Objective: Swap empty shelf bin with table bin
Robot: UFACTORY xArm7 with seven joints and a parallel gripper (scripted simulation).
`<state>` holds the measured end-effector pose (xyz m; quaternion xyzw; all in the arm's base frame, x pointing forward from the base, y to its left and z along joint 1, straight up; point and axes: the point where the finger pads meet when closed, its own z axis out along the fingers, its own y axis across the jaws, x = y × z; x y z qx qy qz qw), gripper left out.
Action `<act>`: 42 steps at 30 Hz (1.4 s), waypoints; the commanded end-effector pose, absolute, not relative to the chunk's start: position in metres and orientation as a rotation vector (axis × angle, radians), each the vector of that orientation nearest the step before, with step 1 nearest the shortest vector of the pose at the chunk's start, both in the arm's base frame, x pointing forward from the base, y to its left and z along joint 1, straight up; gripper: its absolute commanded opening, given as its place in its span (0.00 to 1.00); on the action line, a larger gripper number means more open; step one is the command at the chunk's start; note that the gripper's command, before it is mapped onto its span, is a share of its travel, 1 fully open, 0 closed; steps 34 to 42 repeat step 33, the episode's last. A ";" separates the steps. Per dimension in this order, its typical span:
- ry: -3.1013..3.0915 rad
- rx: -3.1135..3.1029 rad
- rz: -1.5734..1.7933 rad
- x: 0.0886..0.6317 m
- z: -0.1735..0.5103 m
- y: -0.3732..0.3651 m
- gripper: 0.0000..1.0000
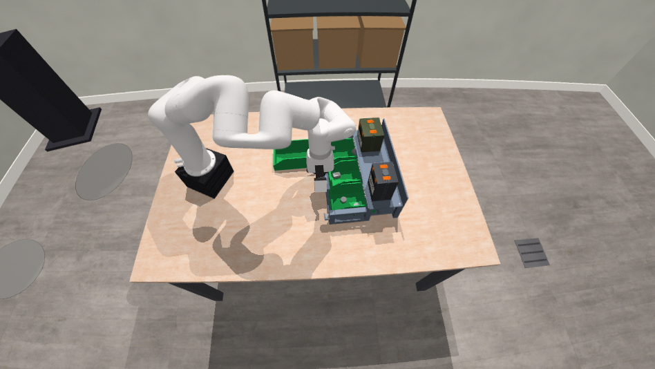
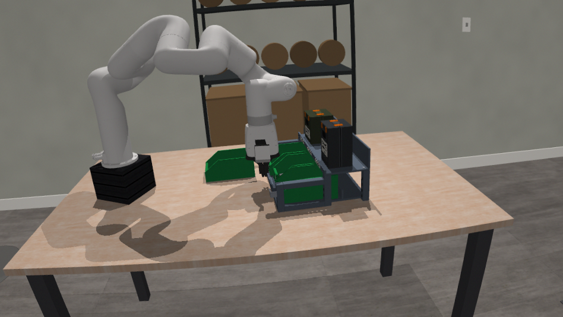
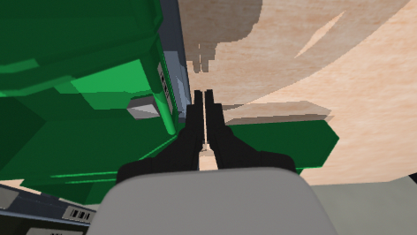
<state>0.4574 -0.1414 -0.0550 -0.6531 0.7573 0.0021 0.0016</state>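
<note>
My gripper (image 2: 263, 174) (image 3: 203, 102) is shut and empty, its tips just in front of the shelf's front lip, by the middle bin. A green bin (image 1: 291, 157) (image 2: 229, 167) (image 3: 283, 139) stands on its base on the table, left of the shelf; the inside that shows is empty, and my gripper partly hides it. The middle bin (image 1: 348, 175) sits on the shelf (image 1: 336, 214) (image 2: 327, 193) (image 3: 170, 22), open front out, with a grey part (image 1: 336, 175) (image 3: 143, 108) in it. Its rear end is hidden, and I cannot tell whether it is fully level.
The near bin (image 1: 336, 202) on the shelf holds small grey parts. The far bin (image 1: 343, 145) is partly behind the arm. An olive case (image 1: 370, 140) (image 2: 312, 130) and a black case (image 1: 381, 185) (image 2: 335, 145) stand on the upper board behind the bins.
</note>
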 end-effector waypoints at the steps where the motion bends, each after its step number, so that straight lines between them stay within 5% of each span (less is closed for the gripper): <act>1: 2.375 -2.048 0.002 0.459 -0.053 -0.142 0.00; 13: 2.375 -2.048 0.002 0.458 0.005 -0.142 0.00; 42: 2.375 -2.048 0.002 0.458 0.007 -0.142 0.00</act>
